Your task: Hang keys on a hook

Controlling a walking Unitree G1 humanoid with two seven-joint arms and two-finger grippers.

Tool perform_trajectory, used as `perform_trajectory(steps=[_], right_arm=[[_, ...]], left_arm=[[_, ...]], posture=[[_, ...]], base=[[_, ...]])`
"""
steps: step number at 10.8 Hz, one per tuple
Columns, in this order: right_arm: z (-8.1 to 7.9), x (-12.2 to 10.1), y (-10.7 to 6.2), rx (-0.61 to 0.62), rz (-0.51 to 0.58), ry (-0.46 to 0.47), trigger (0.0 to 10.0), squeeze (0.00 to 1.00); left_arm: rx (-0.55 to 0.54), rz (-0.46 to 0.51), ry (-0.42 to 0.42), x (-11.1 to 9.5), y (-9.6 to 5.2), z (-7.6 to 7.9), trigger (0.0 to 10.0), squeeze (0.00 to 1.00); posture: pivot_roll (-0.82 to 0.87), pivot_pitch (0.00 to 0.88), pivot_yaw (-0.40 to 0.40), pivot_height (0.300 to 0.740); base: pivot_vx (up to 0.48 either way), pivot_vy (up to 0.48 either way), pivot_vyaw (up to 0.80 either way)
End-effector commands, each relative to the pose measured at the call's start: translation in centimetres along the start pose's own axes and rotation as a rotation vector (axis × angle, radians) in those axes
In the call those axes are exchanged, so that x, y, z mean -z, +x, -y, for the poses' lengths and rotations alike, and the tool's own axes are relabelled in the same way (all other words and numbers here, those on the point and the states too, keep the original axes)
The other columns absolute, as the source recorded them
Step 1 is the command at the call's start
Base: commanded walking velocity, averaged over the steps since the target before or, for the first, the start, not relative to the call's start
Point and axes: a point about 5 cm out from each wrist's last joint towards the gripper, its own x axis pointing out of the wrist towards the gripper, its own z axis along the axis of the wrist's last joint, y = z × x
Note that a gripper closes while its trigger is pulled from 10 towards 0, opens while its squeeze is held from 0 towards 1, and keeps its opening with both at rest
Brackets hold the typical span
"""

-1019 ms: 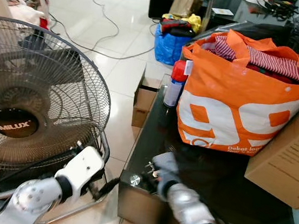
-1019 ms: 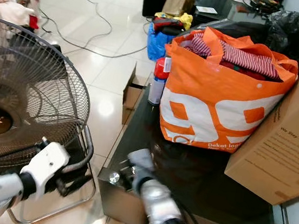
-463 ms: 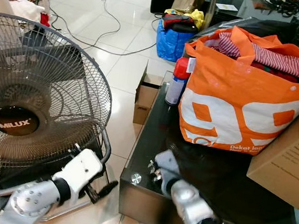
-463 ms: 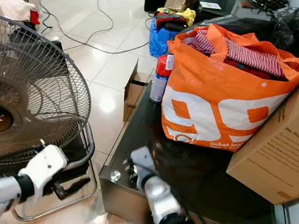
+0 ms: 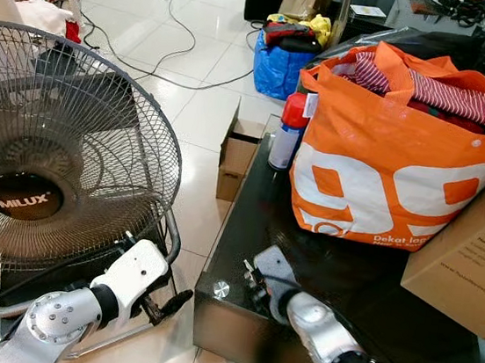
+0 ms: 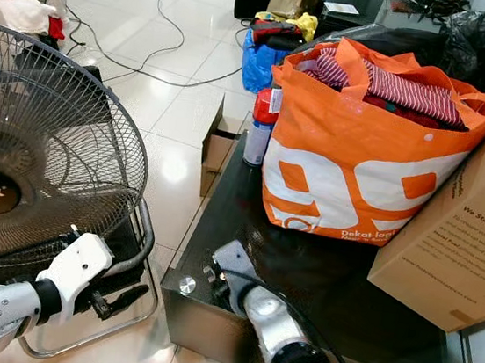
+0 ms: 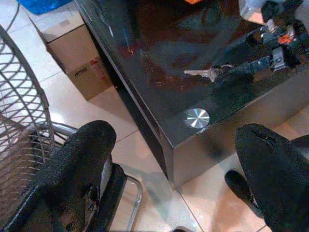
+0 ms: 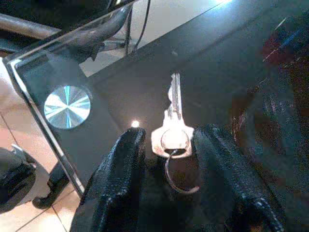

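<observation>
The keys (image 8: 173,126) are held above the black glass worktop (image 5: 246,226) near its corner, gripped between the fingers of my right pincer (image 8: 166,166). My right wrist view shows a silver key on a ring. My left pincer (image 7: 174,159) hangs open beside the fan (image 5: 60,150).

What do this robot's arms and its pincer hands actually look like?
Both arms are shiny silver metal tubes with rounded joints. The left arm ends in a white block-shaped wrist casing, with a thin black cable running to it. The right arm has a black band near the wrist and a grey casing. Each gripper has two long black fingers with a rough, fabric-like surface.
</observation>
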Motion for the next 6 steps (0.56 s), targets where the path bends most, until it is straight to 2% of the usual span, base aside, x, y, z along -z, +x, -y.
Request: perform_trajectory(steps=[1, 3, 4, 5, 6], right_arm=[[0.1, 0.3, -0.1, -0.003, -0.015, -0.009, 10.0, 0.0], [0.8, 1.0, -0.3, 0.01, -0.076, -0.076, 10.0, 0.0], [1.4, 1.4, -0.5, 0.048, -0.107, -0.082, 10.0, 0.0], [1.5, 1.6, -0.6, 0.04, -0.12, -0.091, 10.0, 0.0], [1.5, 1.6, -0.6, 0.04, -0.12, -0.091, 10.0, 0.0]], left_arm=[[0.012, 0.003, 0.019, -0.2, 0.2, 0.0, 10.0, 0.63], [0.026, 0.009, 0.023, -0.7, 0.2, 0.1, 10.0, 0.63], [0.039, 0.01, 0.024, -0.9, -0.1, 0.3, 10.0, 0.63], [0.099, 0.001, 0.005, -1.2, -0.6, 1.0, 10.0, 0.63], [0.099, 0.001, 0.005, -1.2, -0.6, 1.0, 10.0, 0.63]], posture=[[-0.02, 0.056, -0.032, 0.74], [-0.02, 0.056, -0.03, 0.74], [-0.02, 0.057, -0.03, 0.74], [-0.02, 0.057, -0.03, 0.74], [-0.02, 0.057, -0.03, 0.74]], base=[[0.0, 0.0, 0.0], [0.0, 0.0, 0.0], [0.0, 0.0, 0.0], [0.0, 0.0, 0.0], [0.0, 0.0, 0.0]])
